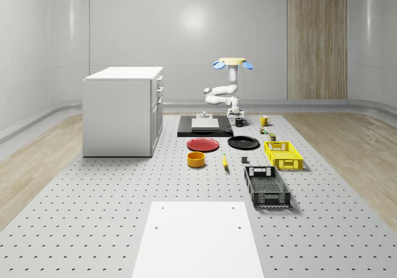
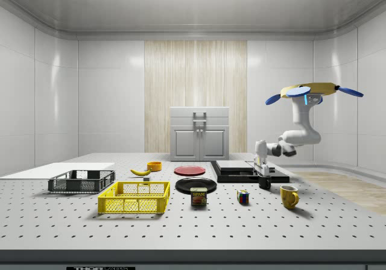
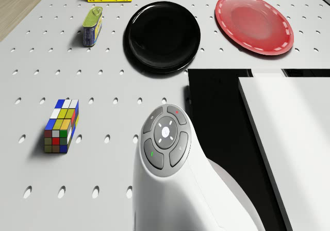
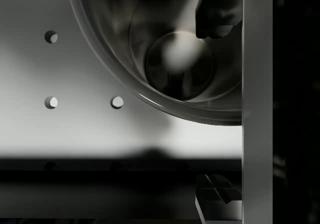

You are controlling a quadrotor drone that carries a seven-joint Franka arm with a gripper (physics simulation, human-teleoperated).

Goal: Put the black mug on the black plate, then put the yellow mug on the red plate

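The black mug (image 4: 175,59) stands on the table against the edge of a black slab (image 3: 221,117); I also see this mug (image 2: 265,184) from the side. My gripper (image 4: 217,106) is open and straddles the mug's wall, one finger (image 4: 217,16) inside the cup and the other outside its rim. The drone (image 2: 313,90) hovers behind the table's far end with the arm bent down to the mug. The yellow mug (image 2: 289,196) stands a short way off from the gripper. The black plate (image 3: 164,35) and the red plate (image 3: 254,23) lie side by side.
A white block (image 1: 205,123) lies on the slab. A Rubik's cube (image 3: 62,126) and a can (image 3: 93,26) stand near the black plate. Farther off are a yellow crate (image 1: 283,154), a black crate (image 1: 267,187), an orange bowl (image 1: 196,159), a banana (image 1: 224,161) and a white cabinet (image 1: 123,111).
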